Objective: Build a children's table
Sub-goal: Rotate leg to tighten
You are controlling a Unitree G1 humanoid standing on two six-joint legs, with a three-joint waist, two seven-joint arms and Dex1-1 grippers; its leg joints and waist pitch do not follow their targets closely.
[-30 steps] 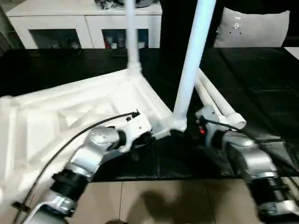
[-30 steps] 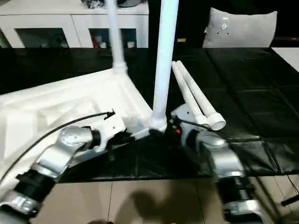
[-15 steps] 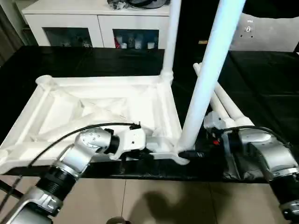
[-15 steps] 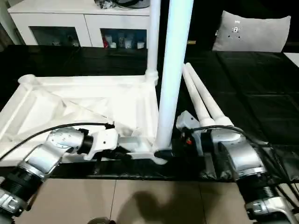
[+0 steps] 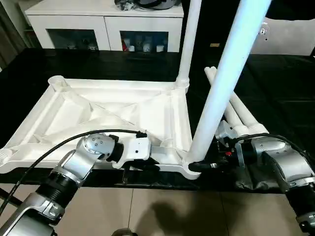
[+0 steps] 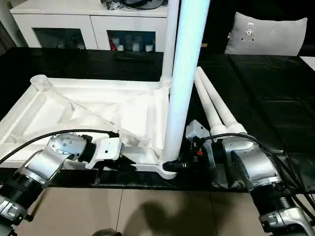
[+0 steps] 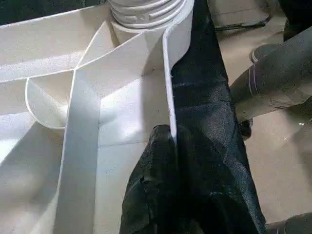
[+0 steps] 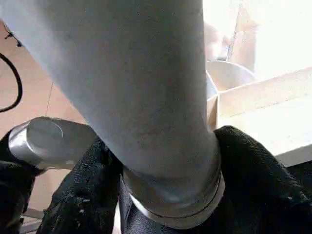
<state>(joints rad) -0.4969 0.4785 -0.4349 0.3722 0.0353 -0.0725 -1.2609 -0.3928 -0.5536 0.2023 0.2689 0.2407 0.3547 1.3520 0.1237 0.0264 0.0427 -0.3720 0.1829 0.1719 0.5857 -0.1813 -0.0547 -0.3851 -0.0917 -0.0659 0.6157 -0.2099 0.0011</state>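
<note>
Right gripper (image 8: 165, 195) clamps the base of the near leg (image 5: 221, 93) standing in the upturned children's table (image 5: 113, 110). Left gripper (image 7: 170, 141) pinches the table's near rim. Two spare legs (image 6: 216, 110) lie just beside, before a cabinet (image 5: 98, 24) and cushion (image 6: 266, 34).

Both forearms reach forward, left gripper (image 5: 147, 166) and right gripper (image 5: 204, 166) clamped.
</note>
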